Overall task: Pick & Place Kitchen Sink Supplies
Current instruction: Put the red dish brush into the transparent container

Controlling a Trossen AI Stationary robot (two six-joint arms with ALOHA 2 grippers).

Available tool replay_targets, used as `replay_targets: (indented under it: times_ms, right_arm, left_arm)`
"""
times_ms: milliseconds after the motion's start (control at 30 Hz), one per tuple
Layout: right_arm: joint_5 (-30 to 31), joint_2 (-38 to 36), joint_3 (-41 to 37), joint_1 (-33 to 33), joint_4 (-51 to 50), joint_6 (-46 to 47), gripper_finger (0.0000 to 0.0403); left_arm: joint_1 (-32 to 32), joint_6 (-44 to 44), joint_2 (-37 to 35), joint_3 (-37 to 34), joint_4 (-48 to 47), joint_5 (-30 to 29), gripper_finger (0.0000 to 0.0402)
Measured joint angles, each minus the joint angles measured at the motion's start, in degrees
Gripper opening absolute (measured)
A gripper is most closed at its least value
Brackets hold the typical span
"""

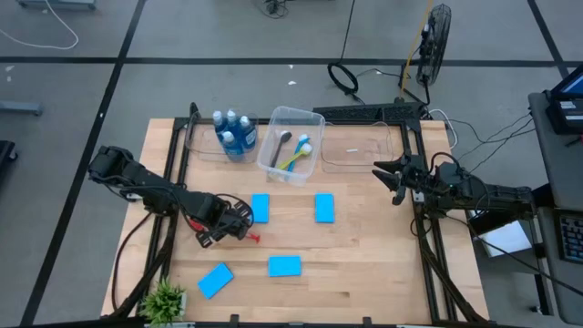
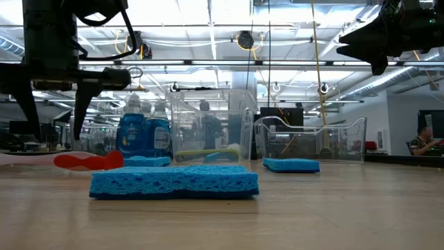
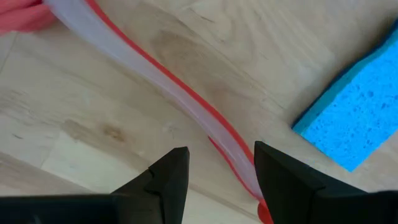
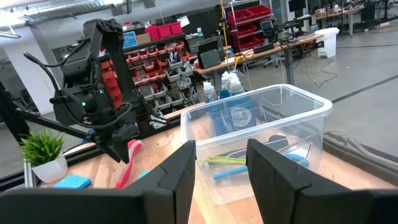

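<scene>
The thin red-handled brush (image 3: 186,99) is lying on the wooden table (image 1: 364,264) beside a flat bright-blue sponge (image 3: 354,118), passing between the left gripper's (image 3: 217,177) spread fingers; the right gripper (image 1: 393,178), fingers apart, is hovering empty near the clear plastic bins (image 1: 291,146).

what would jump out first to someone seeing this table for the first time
Probably the bright-blue sponges scattered flat over the front half of the wooden table. Next, the left gripper at the table's left, open and poised over the red brush lying on the wood. Behind them, a middle bin at the back holds brushes, with blue soap bottles in the bin beside it.
</scene>
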Motion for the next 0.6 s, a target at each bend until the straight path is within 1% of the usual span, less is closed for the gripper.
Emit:
replay_targets:
  times_ms: [367,433,533,600]
  right_arm:
    - [0.0,0.0,0.0,0.0,0.0,0.0,0.0130]
    - [0.0,0.0,0.0,0.0,0.0,0.0,0.0130]
    - [0.0,0.0,0.0,0.0,0.0,0.0,0.0130]
    - [0.0,0.0,0.0,0.0,0.0,0.0,0.0130]
  left_arm:
    - [0.9,-0.3,0.0,0.0,-2.4,1.4,0.0184]
    - [1.2,-0.3,0.9,0.0,-2.4,1.5,0.0184]
    - [1.5,-0.5,3.2,-0.1,-2.3,3.5,0.0184]
    - [1.6,-0.7,4.8,0.0,-0.6,3.7,0.0184]
